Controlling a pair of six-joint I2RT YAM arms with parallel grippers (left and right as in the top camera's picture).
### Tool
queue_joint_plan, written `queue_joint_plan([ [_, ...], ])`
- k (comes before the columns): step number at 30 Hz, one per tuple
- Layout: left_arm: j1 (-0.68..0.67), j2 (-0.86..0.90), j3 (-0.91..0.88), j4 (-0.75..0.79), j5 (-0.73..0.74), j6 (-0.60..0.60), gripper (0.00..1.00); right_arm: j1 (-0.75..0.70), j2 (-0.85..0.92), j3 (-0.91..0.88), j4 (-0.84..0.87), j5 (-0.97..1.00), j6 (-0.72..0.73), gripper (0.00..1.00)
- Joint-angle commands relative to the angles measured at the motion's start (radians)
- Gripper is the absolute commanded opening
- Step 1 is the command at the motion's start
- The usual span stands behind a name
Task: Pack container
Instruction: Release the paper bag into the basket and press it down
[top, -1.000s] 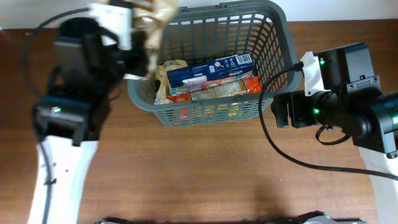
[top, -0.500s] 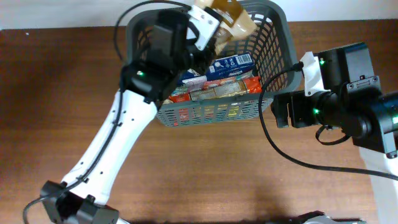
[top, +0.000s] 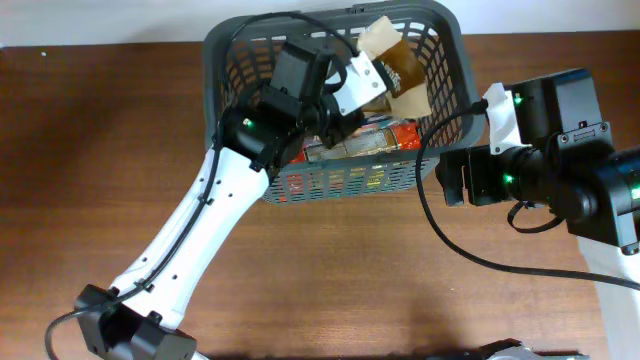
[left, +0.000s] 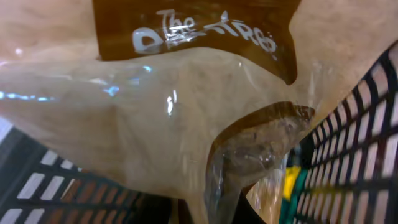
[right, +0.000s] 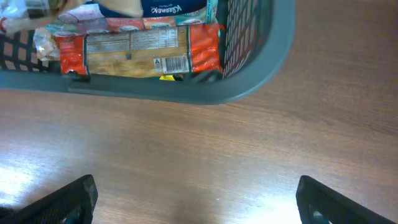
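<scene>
The container stands at 12 o'clock on the table, its mouth facing up and its long axis running from 9 to 3 o'clock. The left fingers seem clenched on a tan packet over its 1 o'clock corner. I think a release here may leave the floppy packet hung on the rim. The right fingers, at 3 o'clock, are spread and empty.
</scene>
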Motion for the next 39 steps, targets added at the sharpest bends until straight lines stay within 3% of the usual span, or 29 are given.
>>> queue_joint_plan([
  [1, -0.003, 0.005, 0.016, -0.013, 0.015, 0.073, 0.03, 0.0, 0.003, 0.002, 0.003, 0.009, 0.001, 0.99],
  [2, -0.003, 0.005, 0.016, -0.012, 0.015, 0.072, 0.09, 0.0, 0.003, 0.002, 0.003, 0.009, 0.001, 0.99],
  [3, -0.003, 0.005, 0.017, -0.011, 0.014, 0.072, 0.28, 0.0, 0.003, 0.002, 0.003, 0.009, 0.001, 0.99],
  [5, -0.003, -0.001, 0.024, -0.012, 0.008, 0.064, 0.99, 0.0, 0.003, 0.002, 0.003, 0.009, 0.0, 0.99],
  [10, -0.003, -0.062, 0.094, -0.036, -0.083, -0.044, 0.99, 0.0, 0.003, 0.002, 0.003, 0.009, 0.001, 0.99],
  [24, -0.002, -0.357, 0.161, -0.257, -0.091, -0.277, 0.99, 0.0, 0.003, 0.002, 0.003, 0.009, 0.001, 0.99],
  [39, -0.002, -0.423, 0.16, -0.523, -0.09, -0.277, 0.99, 0.0, 0.003, 0.002, 0.003, 0.009, 0.0, 0.99],
])
